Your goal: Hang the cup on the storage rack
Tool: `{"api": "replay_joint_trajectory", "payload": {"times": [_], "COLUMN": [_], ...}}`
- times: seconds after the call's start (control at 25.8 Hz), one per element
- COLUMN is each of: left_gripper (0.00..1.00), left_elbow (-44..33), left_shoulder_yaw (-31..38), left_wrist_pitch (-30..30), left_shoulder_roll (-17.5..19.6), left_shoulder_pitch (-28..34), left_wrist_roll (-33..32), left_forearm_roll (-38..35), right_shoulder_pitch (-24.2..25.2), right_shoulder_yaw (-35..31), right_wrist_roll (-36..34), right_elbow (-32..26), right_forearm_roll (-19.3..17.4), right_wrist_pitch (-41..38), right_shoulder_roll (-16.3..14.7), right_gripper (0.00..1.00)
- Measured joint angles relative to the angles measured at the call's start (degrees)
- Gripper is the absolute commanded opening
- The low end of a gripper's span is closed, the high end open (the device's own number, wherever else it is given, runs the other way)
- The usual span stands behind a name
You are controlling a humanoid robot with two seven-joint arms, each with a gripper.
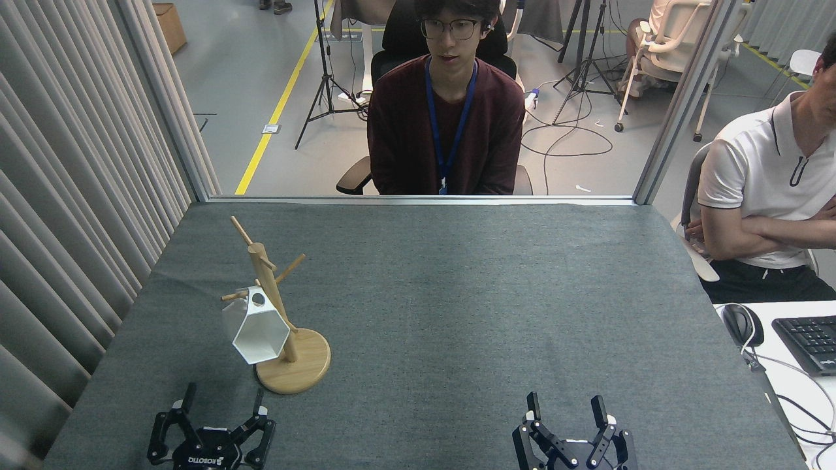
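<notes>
One cup [255, 331], rim seemingly toward camera.

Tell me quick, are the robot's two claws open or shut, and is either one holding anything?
Left gripper: open, holding nothing; the cup hangs on the storage rack.
Right gripper: open, holding nothing.
</notes>
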Motion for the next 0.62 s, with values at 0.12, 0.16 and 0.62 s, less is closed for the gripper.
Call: {"api": "replay_joint_trajectory", "payload": {"times": [0.12, 0.16, 0.62], "left_gripper": [0.99, 0.99, 0.99], "left_elbow": [-5.9, -7.5, -11.5], "left_shoulder_yaw": [0.2, 0.3, 0.6], "left_wrist_pitch": [-4.2, -5.4, -8.2], "left_shoulder_roll": [0.1, 0.1, -0.4], "left_shoulder_pitch": [2.9, 4.0, 7.5], "left_wrist_roll": [-3.3, -4.0, -5.4], "left_forearm_roll": [7.7, 9.5, 13.6], "right_shoulder_pitch": [0.5, 0.5, 0.6], "right_shoulder_yaw": [-0.1, -0.2, -0.7], "right_wrist_roll": [0.0, 0.1, 0.3], "right_elbow": [-0.7, -0.8, -1.2], "right_forearm_roll": [0.2, 0.3, 0.7], "right_wrist_pitch": [0.1, 0.2, -0.1], "right_shoulder_roll": [-0.8, -1.2, -3.2], "right_gripper": [0.98, 0.98, 0.98]}}
